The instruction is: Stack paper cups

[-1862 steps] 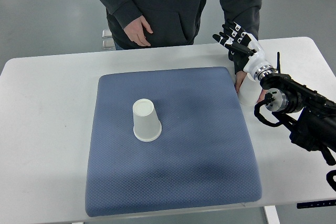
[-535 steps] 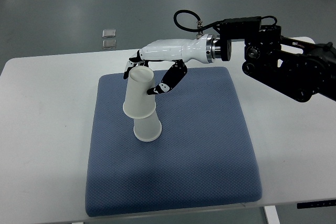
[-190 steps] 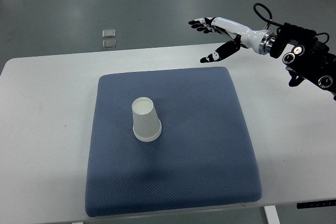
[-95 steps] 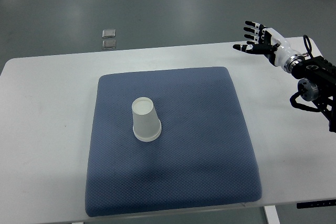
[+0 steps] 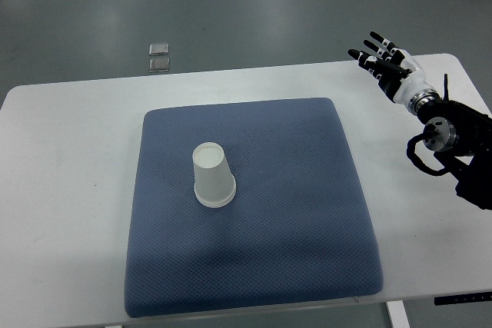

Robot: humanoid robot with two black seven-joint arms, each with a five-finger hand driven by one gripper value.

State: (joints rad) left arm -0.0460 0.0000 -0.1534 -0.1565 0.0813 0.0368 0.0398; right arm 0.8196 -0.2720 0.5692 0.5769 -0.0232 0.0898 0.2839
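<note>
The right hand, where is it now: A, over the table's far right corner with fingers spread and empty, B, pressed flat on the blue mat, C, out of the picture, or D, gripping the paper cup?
A: the right hand is over the white table's far right corner, fingers spread, holding nothing, well clear of the cup standing upside down on the blue mat.

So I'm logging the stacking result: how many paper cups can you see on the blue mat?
1 visible cup shape, upside down on the blue mat, left of its centre. Another cup may be nested under it; this view cannot separate them.
</note>
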